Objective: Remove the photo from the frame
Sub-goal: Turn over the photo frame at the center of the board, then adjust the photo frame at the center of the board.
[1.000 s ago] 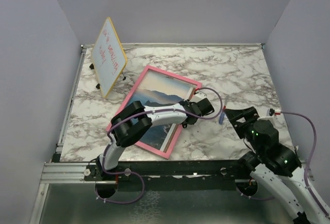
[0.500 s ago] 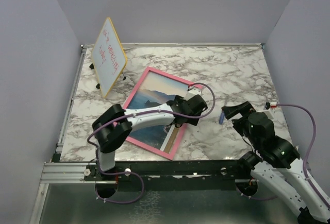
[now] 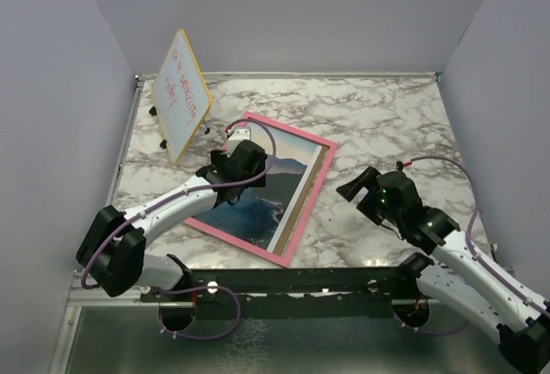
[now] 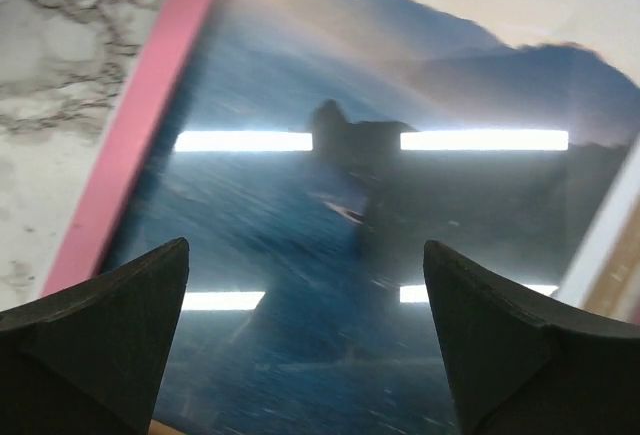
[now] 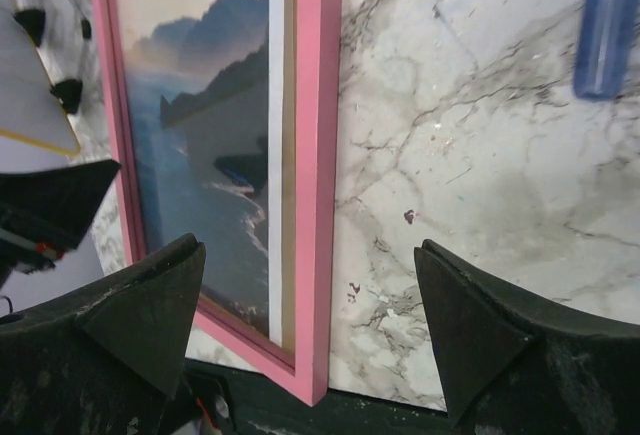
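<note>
My left gripper [image 4: 303, 255] hangs with its two dark fingers spread wide and nothing between them, just above the large glossy print of a dark headland over blue sea [image 3: 258, 206], toward the far left part of the thin pink rectangular frame [image 3: 288, 128]. My right gripper [image 5: 308, 250] is spread and empty too, above the bare marble just right of that frame. The print lies flat, face up, inside the pink border. Along the frame's right side a brown strip of backing and a white edge show, so I judge the print sits loose but is not taken out yet: catching an edge and lifting it away is left. On the grey-veined marble table [image 3: 378, 116], a yellow-edged whiteboard [image 3: 182, 95] stands tilted beyond the frame's far left corner, close to my left arm's path. A small blue object [image 5: 605, 25] lies right of the frame, apart from it.
</note>
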Tool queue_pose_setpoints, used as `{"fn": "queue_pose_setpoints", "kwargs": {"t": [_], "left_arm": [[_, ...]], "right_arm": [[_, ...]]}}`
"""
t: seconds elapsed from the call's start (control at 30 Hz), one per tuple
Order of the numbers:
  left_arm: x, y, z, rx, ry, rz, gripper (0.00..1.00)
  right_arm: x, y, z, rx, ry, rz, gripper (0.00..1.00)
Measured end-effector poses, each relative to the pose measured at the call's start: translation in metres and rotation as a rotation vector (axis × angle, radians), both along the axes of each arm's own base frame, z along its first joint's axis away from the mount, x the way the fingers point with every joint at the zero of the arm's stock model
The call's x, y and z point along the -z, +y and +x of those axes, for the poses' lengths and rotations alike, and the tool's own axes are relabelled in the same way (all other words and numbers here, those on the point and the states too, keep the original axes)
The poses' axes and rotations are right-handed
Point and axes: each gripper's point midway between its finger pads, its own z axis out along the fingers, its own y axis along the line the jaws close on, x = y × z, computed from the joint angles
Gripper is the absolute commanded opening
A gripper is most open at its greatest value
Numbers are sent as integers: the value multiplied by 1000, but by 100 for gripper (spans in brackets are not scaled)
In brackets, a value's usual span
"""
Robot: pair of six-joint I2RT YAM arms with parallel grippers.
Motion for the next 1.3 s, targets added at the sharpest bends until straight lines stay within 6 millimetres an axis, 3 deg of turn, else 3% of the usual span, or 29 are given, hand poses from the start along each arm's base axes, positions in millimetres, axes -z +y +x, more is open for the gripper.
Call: {"fn": "queue_pose_setpoints", "kwargs": {"t": [0.2, 0.6, 0.87, 1.07, 1.3], "left_arm": [[17, 66, 22, -163, 0, 25, 99], [35, 116, 38, -238, -33, 4, 99], [51, 113, 42, -192, 2, -69, 99], [74, 114, 40, -184, 78, -95, 99], [83, 114, 40, -181, 108, -114, 99]], "right_arm": [[28, 32, -2, -141, 84, 35, 90], [42, 65, -5, -306, 137, 86, 90], [45, 76, -3, -349, 140, 105, 89], [50, 80, -3, -374, 159, 102, 90], [51, 84, -3, -395, 164, 108, 90]]}}
